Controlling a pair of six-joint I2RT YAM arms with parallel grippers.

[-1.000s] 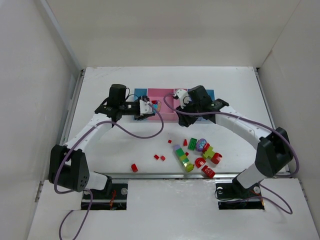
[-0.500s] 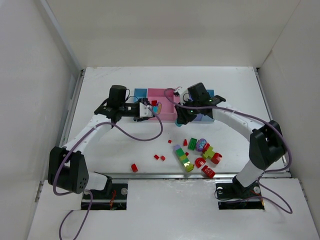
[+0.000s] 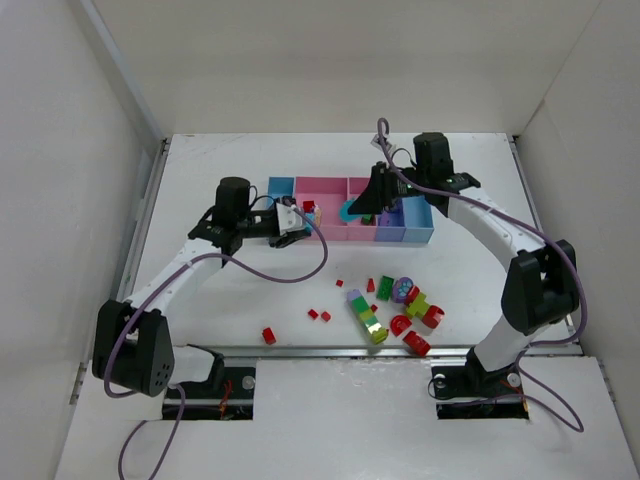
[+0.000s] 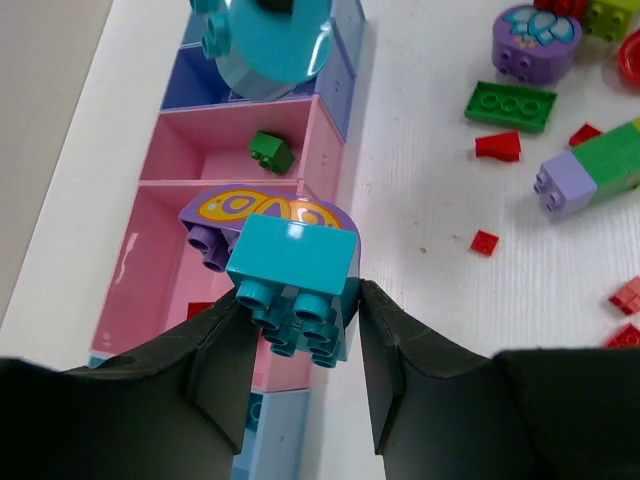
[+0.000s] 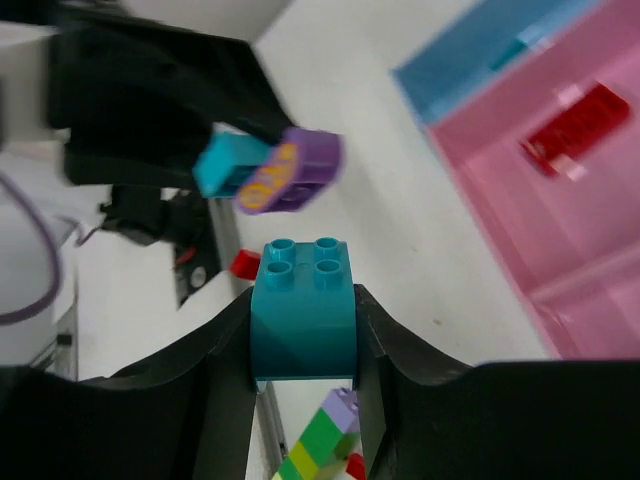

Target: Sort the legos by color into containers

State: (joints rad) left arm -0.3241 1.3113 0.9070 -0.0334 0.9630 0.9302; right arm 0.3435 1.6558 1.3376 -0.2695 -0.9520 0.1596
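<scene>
1. The left pincer [image 4: 300, 335] is closed on a teal-and-purple cluster [image 4: 290, 255]. Its fingers clamp the teal block, and a purple curved piece with a yellow print sits joined behind it.
2. That cluster hangs above the wide pink bin [image 4: 155, 290] of the containers [image 3: 330, 182], off the bin floor. A red brick [image 5: 575, 125] lies in this bin.
3. The right pincer [image 5: 305, 335] grips a teal brick [image 5: 305, 305] by its sides, studs facing away from the wrist. In the overhead view this brick [image 3: 349, 209] is held over the pink bins, just right of the left pincer [image 3: 293, 215].
4. A small green brick [image 4: 270, 150] lies in the narrower pink bin.
5. The containers stand in a row at the far middle of the desk [image 3: 230, 290].
6. The remaining legos [image 3: 405, 300] are scattered on the desk near the containers' right half. Among them are a purple, green and yellow stack [image 3: 366, 316] and a lone red piece [image 3: 269, 335] further left.
</scene>
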